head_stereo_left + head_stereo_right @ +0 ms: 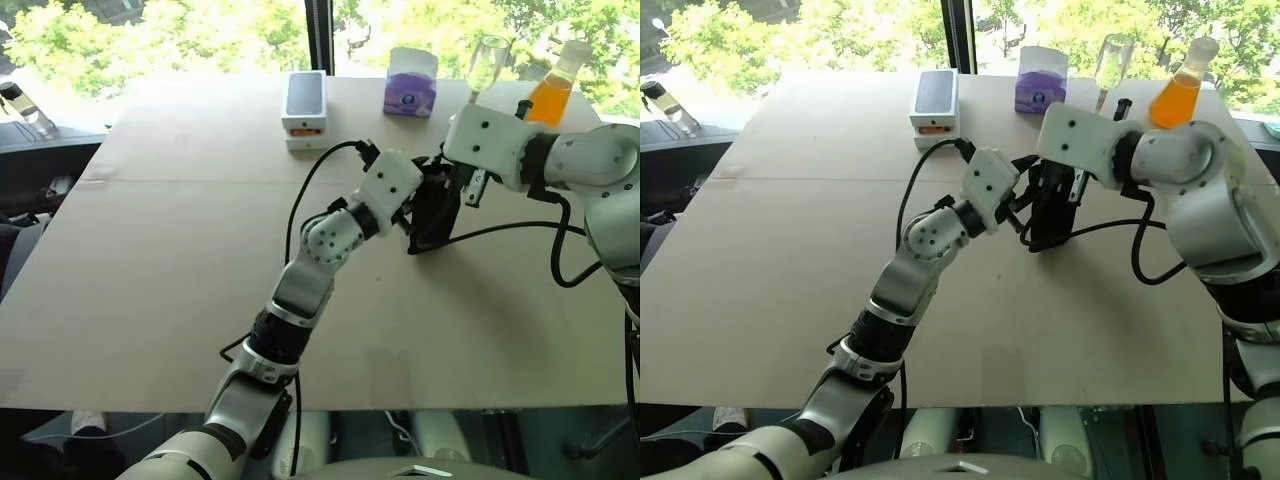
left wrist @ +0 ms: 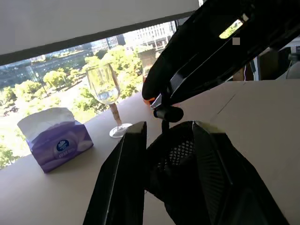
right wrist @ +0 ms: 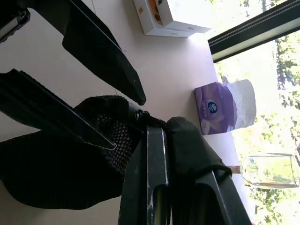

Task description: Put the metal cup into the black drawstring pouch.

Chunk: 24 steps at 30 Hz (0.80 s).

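The black drawstring pouch hangs just above the tan table, right of the middle, between my two grippers. My right gripper is shut on the gathered rim of the pouch and holds it up. My left gripper is at the pouch's mouth from the left; its fingers stand apart, with the mesh-lined fabric between them. The metal cup is hidden.
Along the far edge stand a white box with a black top, a purple tissue pack, a clear wine glass and a bottle of orange liquid. A black cable trails from the right arm.
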Available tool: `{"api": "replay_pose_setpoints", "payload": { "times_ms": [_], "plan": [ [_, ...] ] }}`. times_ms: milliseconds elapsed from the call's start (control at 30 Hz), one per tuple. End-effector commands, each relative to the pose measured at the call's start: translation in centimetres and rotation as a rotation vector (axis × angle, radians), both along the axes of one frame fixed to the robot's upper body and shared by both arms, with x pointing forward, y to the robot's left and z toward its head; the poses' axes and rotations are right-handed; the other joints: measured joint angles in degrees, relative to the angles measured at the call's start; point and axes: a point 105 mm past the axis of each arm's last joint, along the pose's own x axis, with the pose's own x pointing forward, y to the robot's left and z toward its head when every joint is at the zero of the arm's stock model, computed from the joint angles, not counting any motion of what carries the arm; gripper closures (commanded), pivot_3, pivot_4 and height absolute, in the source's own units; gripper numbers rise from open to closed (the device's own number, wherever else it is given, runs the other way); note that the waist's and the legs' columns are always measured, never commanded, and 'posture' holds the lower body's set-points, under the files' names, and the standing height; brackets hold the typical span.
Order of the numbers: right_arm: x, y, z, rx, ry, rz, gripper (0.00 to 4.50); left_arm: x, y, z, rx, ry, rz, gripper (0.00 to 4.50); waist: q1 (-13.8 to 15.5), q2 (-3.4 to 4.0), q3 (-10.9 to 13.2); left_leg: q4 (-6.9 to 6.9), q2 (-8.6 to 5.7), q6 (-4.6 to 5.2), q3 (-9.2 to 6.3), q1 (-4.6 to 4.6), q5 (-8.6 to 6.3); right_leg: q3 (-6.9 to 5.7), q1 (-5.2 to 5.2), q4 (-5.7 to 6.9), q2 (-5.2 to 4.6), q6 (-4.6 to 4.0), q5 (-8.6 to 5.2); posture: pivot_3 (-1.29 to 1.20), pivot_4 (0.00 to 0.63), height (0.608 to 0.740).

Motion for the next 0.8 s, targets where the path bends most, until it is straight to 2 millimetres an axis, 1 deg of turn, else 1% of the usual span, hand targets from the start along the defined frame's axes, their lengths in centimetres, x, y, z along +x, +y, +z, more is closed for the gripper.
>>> {"api": "replay_pose_setpoints", "payload": {
  "times_ms": [33,633,733,767,800],
  "plan": [
    [-0.46,-0.15,1.71,0.028,-0.066,0.003,4.5,-0.79,-0.29,1.83,-0.017,-0.086,-0.012,2.89,-0.01,0.0,0.0,0.0,0.0,0.0,0.0,0.0,0.0,0.0,0.0,0.01,0.0,0.0,0.0,0.0,0.15,0.737],
    [-0.77,0.29,1.51,0.037,-0.053,0.015,4.5,-0.57,-0.79,2.04,0.008,-0.112,-0.016,2.89,0.01,0.0,0.0,0.0,0.0,0.0,0.01,-0.01,0.0,0.0,0.0,0.01,0.0,0.0,0.0,0.0,0.15,0.737],
    [-0.77,0.29,1.52,0.038,-0.053,0.014,4.5,-0.56,-0.93,1.92,0.009,-0.108,-0.021,3.64,0.01,0.0,0.0,0.0,0.0,0.0,0.0,-0.01,0.0,0.0,0.0,0.01,0.0,0.0,0.0,0.0,0.15,0.737],
    [-0.77,0.28,1.53,0.039,-0.053,0.013,4.5,-0.56,-0.97,1.86,0.01,-0.106,-0.023,4.12,0.01,0.0,0.0,0.0,0.0,0.0,0.0,-0.01,0.0,0.0,0.0,0.01,0.0,0.0,0.0,0.0,0.15,0.737],
    [-0.76,0.27,1.53,0.039,-0.053,0.013,4.5,-0.57,-1.0,1.82,0.01,-0.105,-0.025,4.37,0.0,0.0,0.0,0.0,0.0,0.0,0.01,-0.01,0.0,0.0,0.0,0.01,0.0,0.0,0.0,0.0,0.15,0.737]
  ]
}}
